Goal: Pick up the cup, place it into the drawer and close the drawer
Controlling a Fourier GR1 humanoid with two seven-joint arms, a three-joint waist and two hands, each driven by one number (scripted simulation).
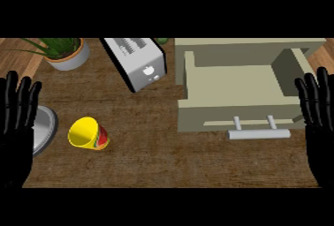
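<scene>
A yellow cup with a red and green printed band (pixel 88 133) is sitting on the brown wooden counter (pixel 163 159) at about eight o'clock from the middle of the view. Its mouth is facing toward ten o'clock, and whether it is standing upright or leaning cannot be told. It is lying well apart from the beige box-shaped drawer (pixel 202 117), which is standing pulled open at about two o'clock, with its pale grey bar handle (pixel 258 133) pointing toward six o'clock. The left hand (pixel 14 132) is resting at the nine o'clock edge, fingers straight, spread and pointing up, touching nothing. The right hand (pixel 318 123) is resting at the three o'clock edge in the same spread, straight-fingered pose, just beside the drawer's side. A round grey metal plate (pixel 44 128) is lying just beside the cup at its nine o'clock, partly behind the left hand. A silver toaster (pixel 140 62) is standing at twelve o'clock, and a green plant in a white pot (pixel 64 52) is standing at eleven o'clock.
</scene>
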